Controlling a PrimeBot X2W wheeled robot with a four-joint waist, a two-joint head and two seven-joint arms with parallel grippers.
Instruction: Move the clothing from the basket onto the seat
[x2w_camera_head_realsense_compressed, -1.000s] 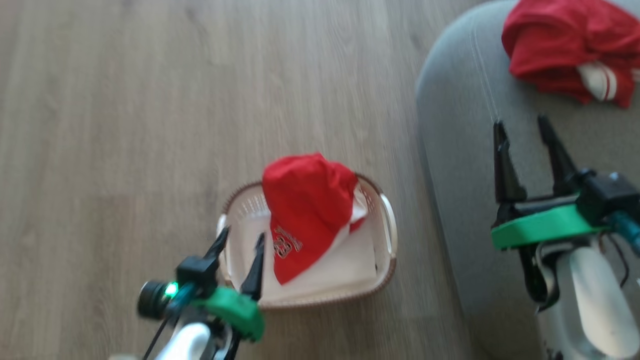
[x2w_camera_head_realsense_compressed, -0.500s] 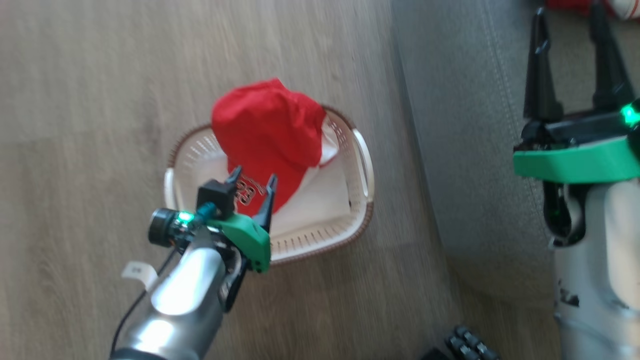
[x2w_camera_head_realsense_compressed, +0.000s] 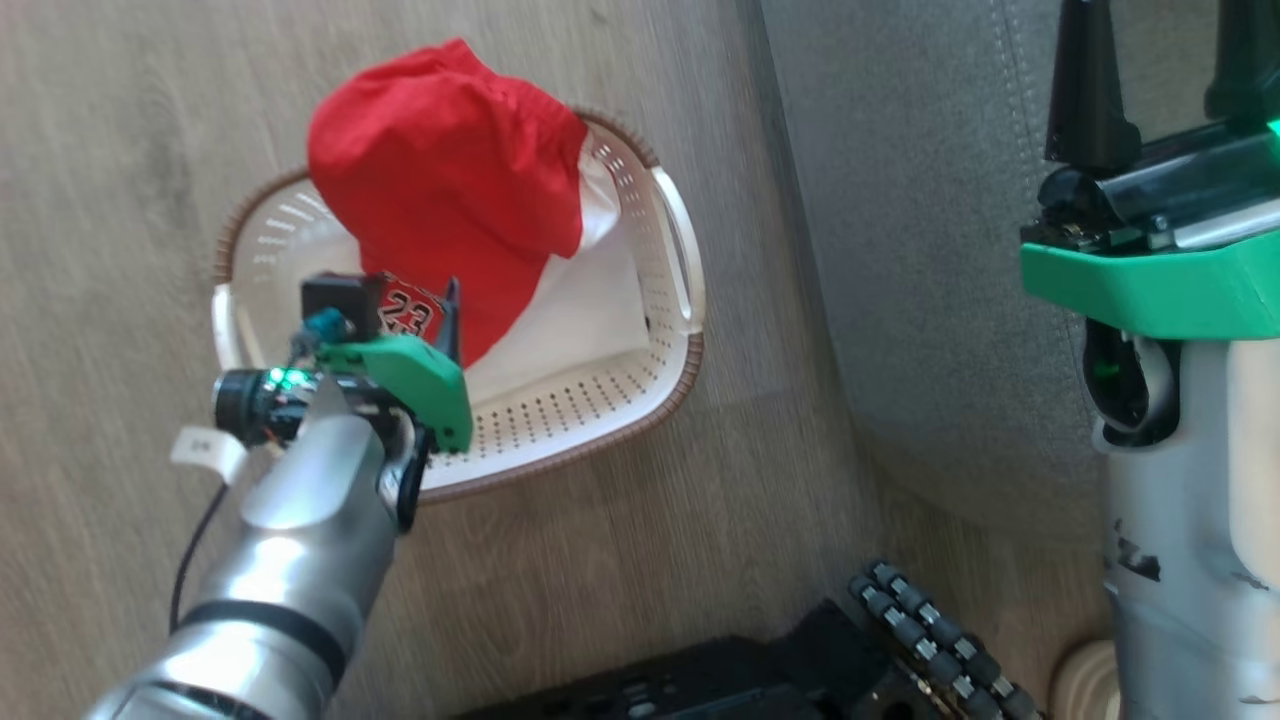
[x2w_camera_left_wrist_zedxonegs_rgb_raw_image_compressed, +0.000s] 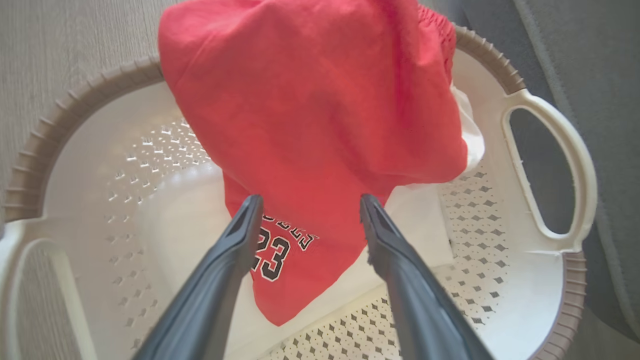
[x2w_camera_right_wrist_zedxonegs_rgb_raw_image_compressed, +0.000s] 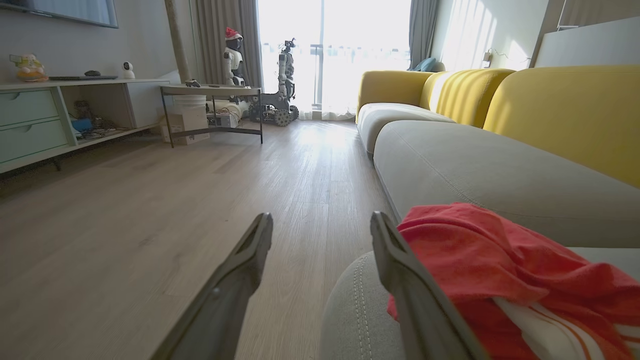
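Where clothing (x2w_camera_left_wrist_zedxonegs_rgb_raw_image_compressed: 310, 100) drapes the basket (x2w_camera_left_wrist_zedxonegs_rgb_raw_image_compressed: 60, 130), left gripper (x2w_camera_left_wrist_zedxonegs_rgb_raw_image_compressed: 310, 200) (spread) hovers.

Garment in basket (x2w_camera_head_realsense_compressed: 440, 190): bright red, white panel seen beneath; "23" printed black, outlined white (lettering above it partly hidden).
Basket (x2w_camera_head_realsense_compressed: 560, 420): cream, patterned with diamond perforations; rim brown, ribbed; handles white.
Seat (x2w_camera_head_realsense_compressed: 900, 200): grey, double stitch line noted.
Garment on seat (x2w_camera_right_wrist_zedxonegs_rgb_raw_image_compressed: 480, 250): red, white band striped red.
Floor (x2w_camera_head_realsense_compressed: 120, 150): pale wood grain.
Left end effector (x2w_camera_left_wrist_zedxonegs_rgb_raw_image_compressed: 310, 200): fingers dark grey, mount green.
Backrests (x2w_camera_right_wrist_zedxonegs_rgb_raw_image_compressed: 565, 110): yellow.
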